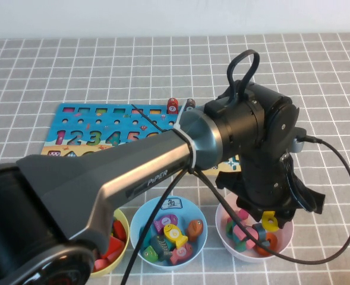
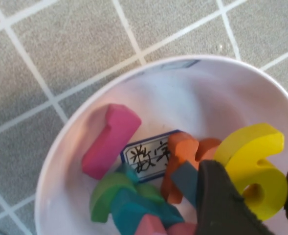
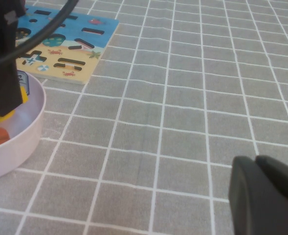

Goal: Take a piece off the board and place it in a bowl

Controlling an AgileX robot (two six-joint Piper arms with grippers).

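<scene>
L arm stretches across the gridded tabletop (image 1: 73, 65), its left claw (image 1: 271, 221) poised over the pale pink-white bowl (image 1: 284, 242) at the near right, clamped on the yellow numeral 6 (image 1: 270, 221). Wrist cam on that arm shows the 6 (image 2: 254, 169) pinched between dark fingers (image 2: 222, 200), held above the bowl's contents w/ the rim (image 2: 55, 152) curving round beneath. Inside: a pink block (image 2: 109, 139), orange, green and teal pieces, plus a white label w/ black characters (image 2: 148, 155). The blue-and-sand board (image 1: 85, 127) lies on the far side of the bowls, partly hidden by the arm. A light blue bowl (image 1: 140, 222) of mixed pieces sits just left of the pink-white one; a yellow bowl (image 1: 122, 246) is further left. Right claw (image 3: 266, 196) hangs low over bare tabletop, well apart from the bowl, fingers together.
</scene>
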